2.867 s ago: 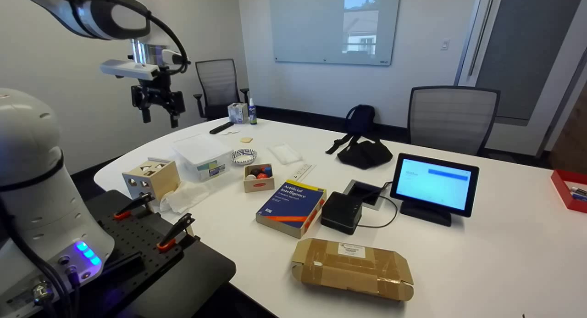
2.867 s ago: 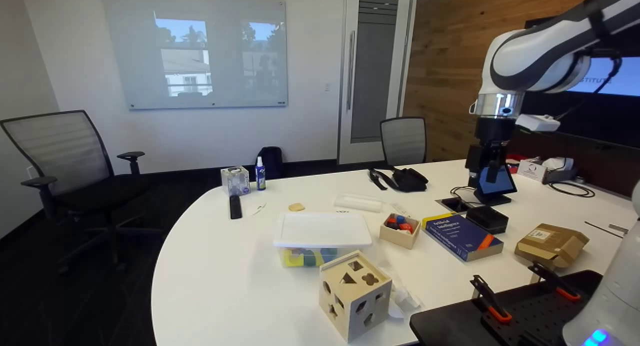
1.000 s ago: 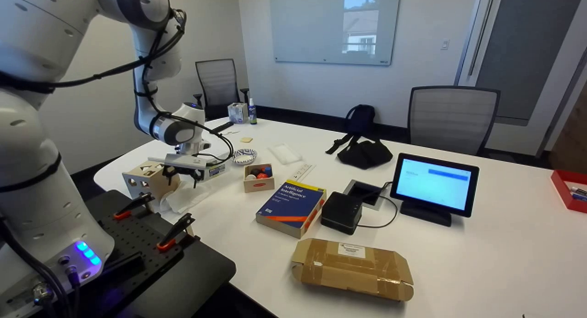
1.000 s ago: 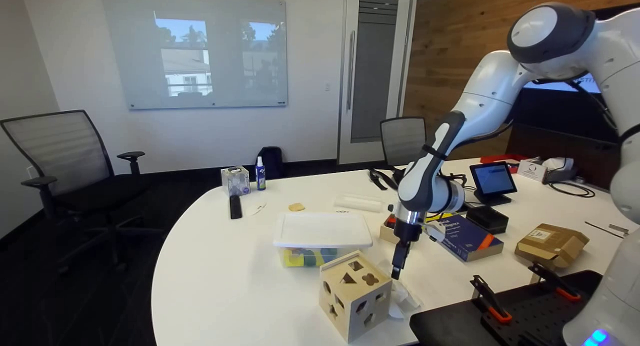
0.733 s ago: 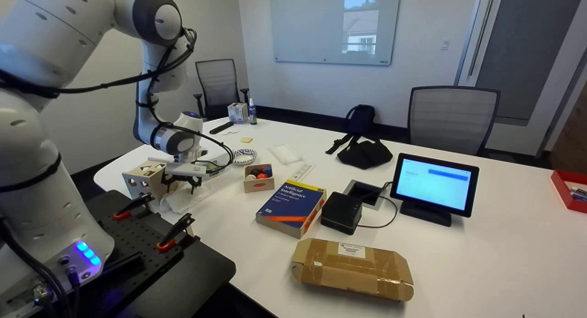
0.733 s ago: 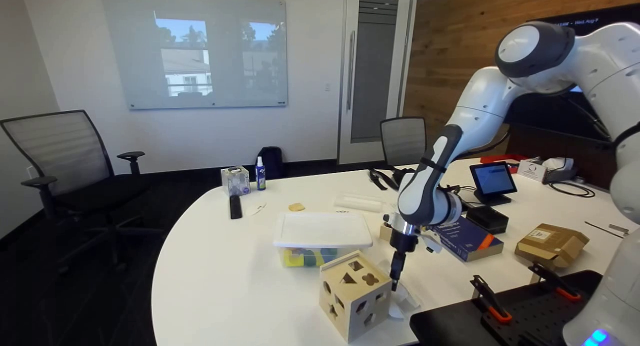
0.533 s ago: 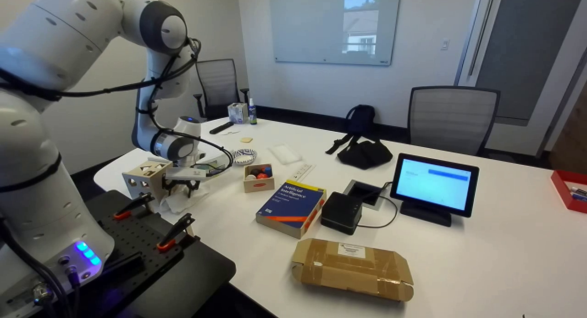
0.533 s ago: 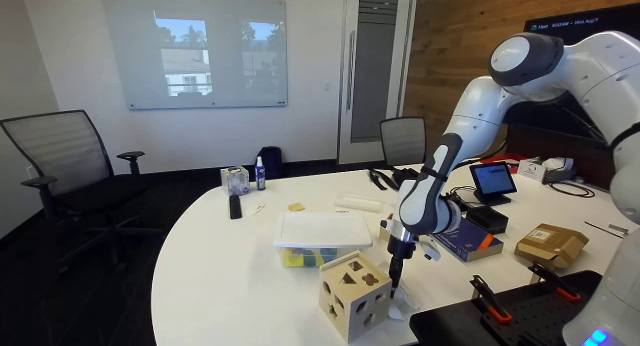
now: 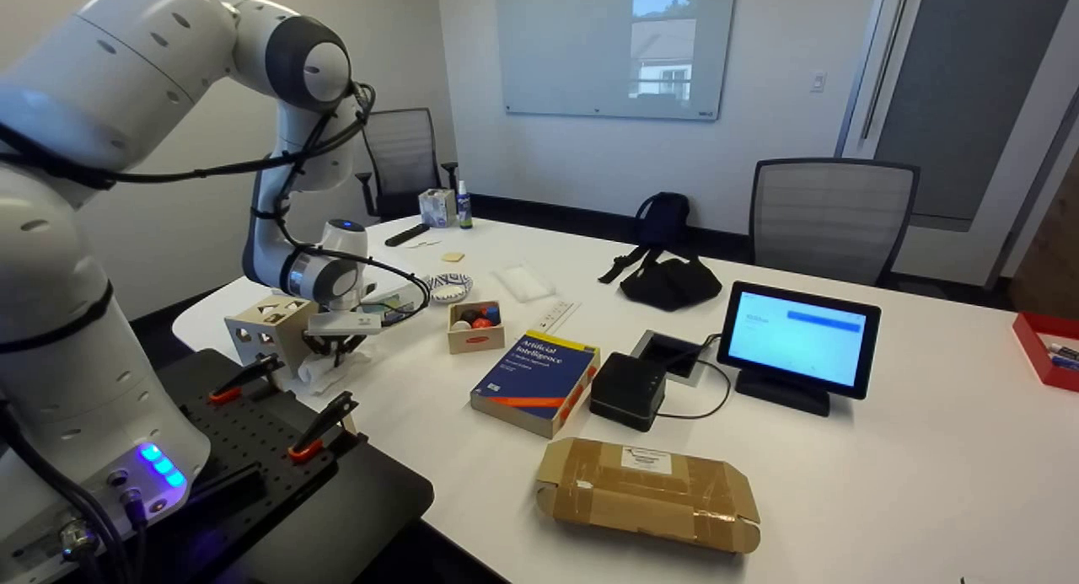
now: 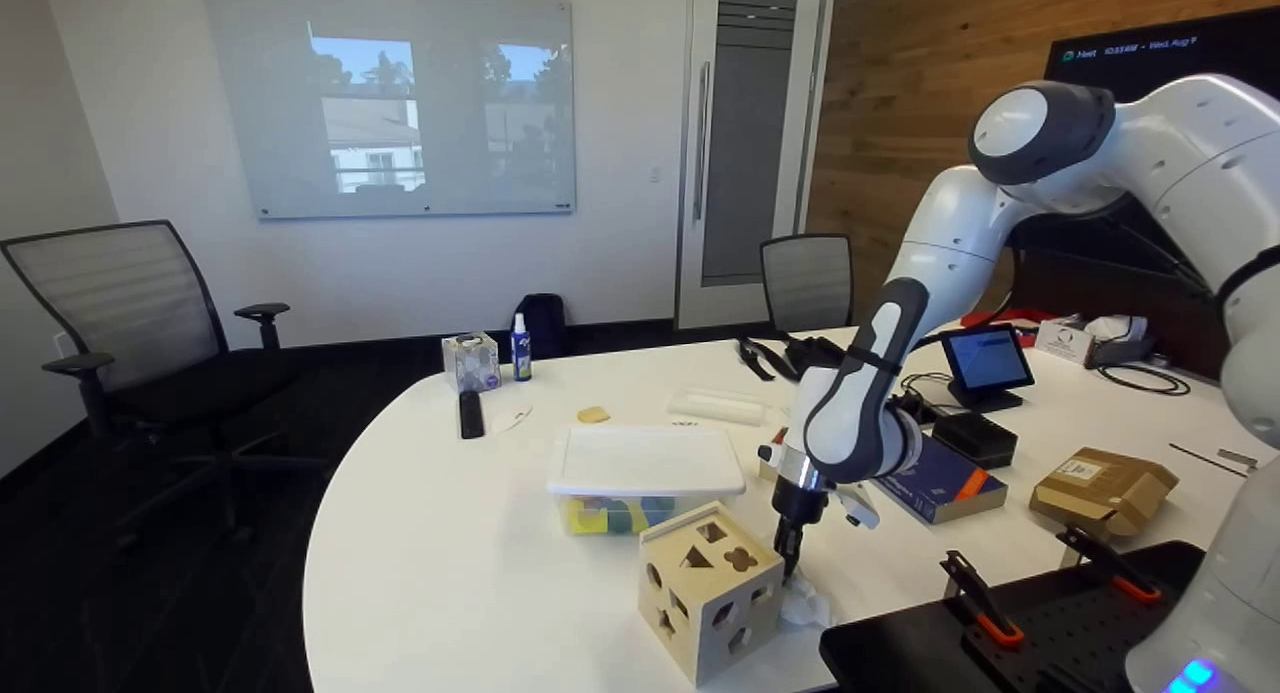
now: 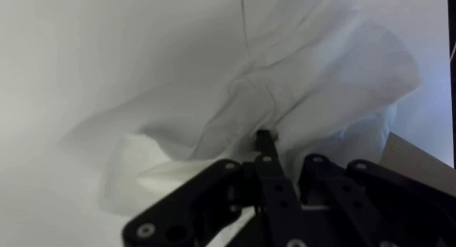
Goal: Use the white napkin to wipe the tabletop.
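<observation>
The crumpled white napkin point(image 9: 323, 375) lies on the white tabletop point(image 9: 893, 491), beside the wooden shape cube. My gripper point(image 10: 786, 571) points down into it at table height. In the wrist view the gripper point(image 11: 272, 138) has its jaws close together, with folds of the napkin point(image 11: 320, 86) gathered between them. One fingertip point(image 11: 264, 142) shows dark against the cloth; the tip of the opposite finger is hidden by the folds. The rest of the napkin spreads loosely over the table around the fingers.
The wooden shape cube point(image 10: 710, 593) stands right against the napkin area. A lidded plastic bin point(image 10: 645, 463), a small box of balls point(image 9: 476, 331), a blue book point(image 9: 527, 373) and a cardboard box point(image 9: 649, 495) are on the table. Clamps sit on the black platform point(image 9: 371, 491).
The arm has come down from high above the table onto the napkin. Within the last second the fingers drew together, and the napkin bunched up between them.
</observation>
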Controlling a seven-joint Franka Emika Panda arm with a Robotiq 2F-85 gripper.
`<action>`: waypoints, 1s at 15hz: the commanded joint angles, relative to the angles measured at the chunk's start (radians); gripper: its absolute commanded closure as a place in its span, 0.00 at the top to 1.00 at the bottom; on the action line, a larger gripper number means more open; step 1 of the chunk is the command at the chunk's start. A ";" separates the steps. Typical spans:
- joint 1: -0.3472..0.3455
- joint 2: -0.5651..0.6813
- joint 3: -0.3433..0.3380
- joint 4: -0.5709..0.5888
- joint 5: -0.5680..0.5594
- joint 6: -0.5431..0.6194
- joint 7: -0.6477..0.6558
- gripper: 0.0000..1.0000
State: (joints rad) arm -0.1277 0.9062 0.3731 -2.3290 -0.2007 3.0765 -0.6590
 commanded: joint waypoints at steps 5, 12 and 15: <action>-0.027 -0.053 -0.068 -0.021 -0.018 0.069 0.135 0.01; -0.119 -0.092 -0.153 0.021 -0.018 0.130 0.255 0.01; -0.109 -0.075 -0.208 0.075 -0.007 0.091 0.285 0.01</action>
State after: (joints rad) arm -0.2578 0.8265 0.2073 -2.2922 -0.2036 3.1887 -0.4366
